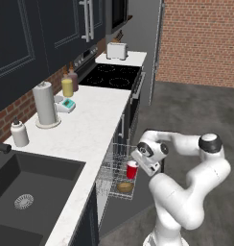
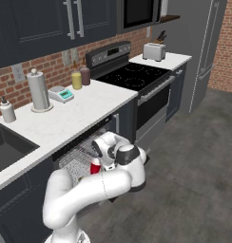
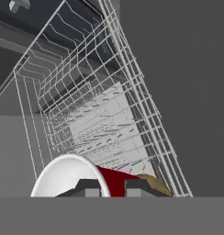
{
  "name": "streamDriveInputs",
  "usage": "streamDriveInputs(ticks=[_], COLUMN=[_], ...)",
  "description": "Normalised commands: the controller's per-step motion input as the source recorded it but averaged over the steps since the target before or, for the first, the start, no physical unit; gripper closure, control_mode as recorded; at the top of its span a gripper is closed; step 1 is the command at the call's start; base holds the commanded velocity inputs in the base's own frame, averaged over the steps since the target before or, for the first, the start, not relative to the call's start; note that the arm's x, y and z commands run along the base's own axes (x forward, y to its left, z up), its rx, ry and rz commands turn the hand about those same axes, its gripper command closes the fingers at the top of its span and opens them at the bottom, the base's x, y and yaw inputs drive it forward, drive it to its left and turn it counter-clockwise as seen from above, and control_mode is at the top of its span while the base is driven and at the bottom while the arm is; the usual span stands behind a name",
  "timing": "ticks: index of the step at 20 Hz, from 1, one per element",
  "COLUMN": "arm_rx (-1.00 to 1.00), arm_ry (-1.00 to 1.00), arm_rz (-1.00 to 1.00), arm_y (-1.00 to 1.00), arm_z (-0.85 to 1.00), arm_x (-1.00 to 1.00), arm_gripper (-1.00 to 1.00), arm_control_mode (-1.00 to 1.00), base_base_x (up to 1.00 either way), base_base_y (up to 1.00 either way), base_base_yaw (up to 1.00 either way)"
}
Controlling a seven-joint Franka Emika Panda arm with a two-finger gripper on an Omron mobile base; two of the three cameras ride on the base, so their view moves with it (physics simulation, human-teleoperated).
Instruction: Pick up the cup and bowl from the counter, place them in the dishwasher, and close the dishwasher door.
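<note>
Bench [image 1: 97, 122]: one long white slab, faintly speckled stone, running flat from the black sink [image 1: 28, 192] to the black stove [image 1: 111, 76]. The sink is showing matte, with a round metal drain.

Dishwasher [image 1: 107, 190]: one, under the bench, dark navy front like the cabinets. Its rack [image 1: 114, 166] is standing pulled out into the aisle; thin white wire, box-shaped, open grid on floor and walls. In the hand view the grid is running away from the camera in tapering lines [image 3: 100, 110].

Standing on the bench, counted: one paper-towel roll [image 1: 45, 103], a tall white cylinder on a round base; one small white bottle [image 1: 19, 133]; two bottles by the wall, one yellow [image 1: 67, 86] and one dark red-brown [image 1: 74, 79]; one small scale [image 1: 66, 105], white with a teal face. One toaster [image 1: 117, 50], pale and boxy, is sitting beyond the stove.

Cup [image 1: 132, 169]: one, smooth red tumbler, pale inside, tapering. It is hanging over the outer part of the rack.

Bowl [image 1: 124, 187]: one, shallow, round, tan like wood, lying in the rack's near corner, just below the cup.

Claw [image 3: 110, 187]: fingers are standing narrow, pinching the cup's rim, one inside the pale wall and one outside on the red. The bowl's edge is peeking out just beside the cup [image 3: 155, 183] in the hand view.
</note>
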Motion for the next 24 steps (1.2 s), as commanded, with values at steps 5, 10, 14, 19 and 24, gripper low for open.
streamDriveInputs(ticks=[5, 10, 14, 19, 24], arm_rx=[-0.19, -0.21, -0.23, -0.19, -0.15], arm_ry=[0.02, 0.03, 0.08, 0.12, 0.10], arm_rz=[0.00, 0.00, 0.00, 0.00, 0.00], arm_y=[0.00, 0.00, 0.01, 0.09, 0.13], arm_z=[-0.17, -0.32, -0.41, -0.15, 0.00], arm_x=[0.57, 0.60, 0.69, 0.55, 0.16], arm_gripper=[1.00, 1.00, 1.00, 1.00, 1.00], arm_control_mode=[-1.00, -1.00, -1.00, -1.00, -1.00], base_base_x=[0.00, 0.00, 0.00, 0.00, 0.00], base_base_y=[0.00, 0.00, 0.00, 0.00, 0.00], base_base_yaw=[0.00, 0.00, 0.00, 0.00, 0.00])
